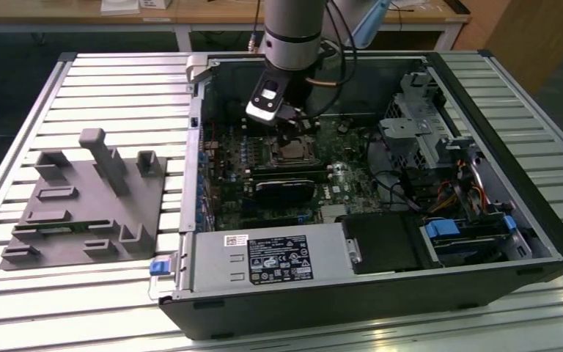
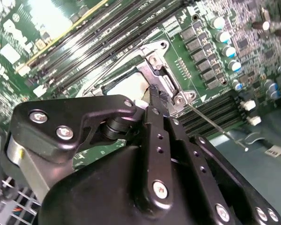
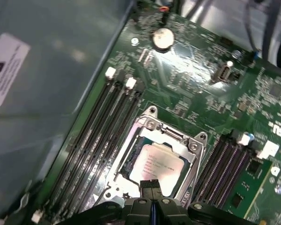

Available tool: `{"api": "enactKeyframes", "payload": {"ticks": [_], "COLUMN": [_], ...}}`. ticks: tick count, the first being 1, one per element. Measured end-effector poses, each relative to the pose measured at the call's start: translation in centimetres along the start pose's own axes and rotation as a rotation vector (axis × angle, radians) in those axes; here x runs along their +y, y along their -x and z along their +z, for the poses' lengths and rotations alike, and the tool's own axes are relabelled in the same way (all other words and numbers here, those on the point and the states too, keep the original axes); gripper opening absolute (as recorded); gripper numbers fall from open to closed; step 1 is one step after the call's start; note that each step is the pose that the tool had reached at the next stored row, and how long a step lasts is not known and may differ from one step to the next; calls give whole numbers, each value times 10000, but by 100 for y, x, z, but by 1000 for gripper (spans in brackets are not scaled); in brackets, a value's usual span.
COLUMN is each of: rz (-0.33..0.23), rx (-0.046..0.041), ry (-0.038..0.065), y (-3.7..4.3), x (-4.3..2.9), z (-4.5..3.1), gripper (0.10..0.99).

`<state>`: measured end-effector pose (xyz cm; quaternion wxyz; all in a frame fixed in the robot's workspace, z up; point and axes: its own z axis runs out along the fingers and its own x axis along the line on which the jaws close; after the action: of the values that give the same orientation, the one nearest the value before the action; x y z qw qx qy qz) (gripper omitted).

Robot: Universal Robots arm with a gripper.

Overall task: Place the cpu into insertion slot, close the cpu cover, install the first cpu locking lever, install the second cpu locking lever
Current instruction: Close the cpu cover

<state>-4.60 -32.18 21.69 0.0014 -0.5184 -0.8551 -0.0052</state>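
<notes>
While the cpu (image 3: 163, 163) lies seated in the insertion slot (image 3: 130, 165) under the closed cpu cover (image 3: 175, 139), note that your gripper (image 3: 150, 184) (fingers pressed together, holding nothing) stands at the cover's edge in both wrist views, the cpu just beyond its tips.

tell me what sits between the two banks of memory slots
The socket, cover down over it and the cpu showing through the window, seen in the first wrist view. The claw hangs at its edge.

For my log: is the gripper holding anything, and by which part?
Nothing, it seems: the gripper is shut and empty, at the edge of the cpu cover.
</notes>
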Motion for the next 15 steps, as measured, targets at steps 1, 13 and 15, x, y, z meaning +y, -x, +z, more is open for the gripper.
{"api": "enactKeyframes", "payload": {"ticks": [1, 13, 15], "rz": [-185, -2192, -2505], "rx": [1, 16, 18], "ry": [-2, -17, -20], "y": [0, 0, 0], "x": [0, 0, 0], "z": [0, 0, 0], "gripper": [106, 106, 106]}}
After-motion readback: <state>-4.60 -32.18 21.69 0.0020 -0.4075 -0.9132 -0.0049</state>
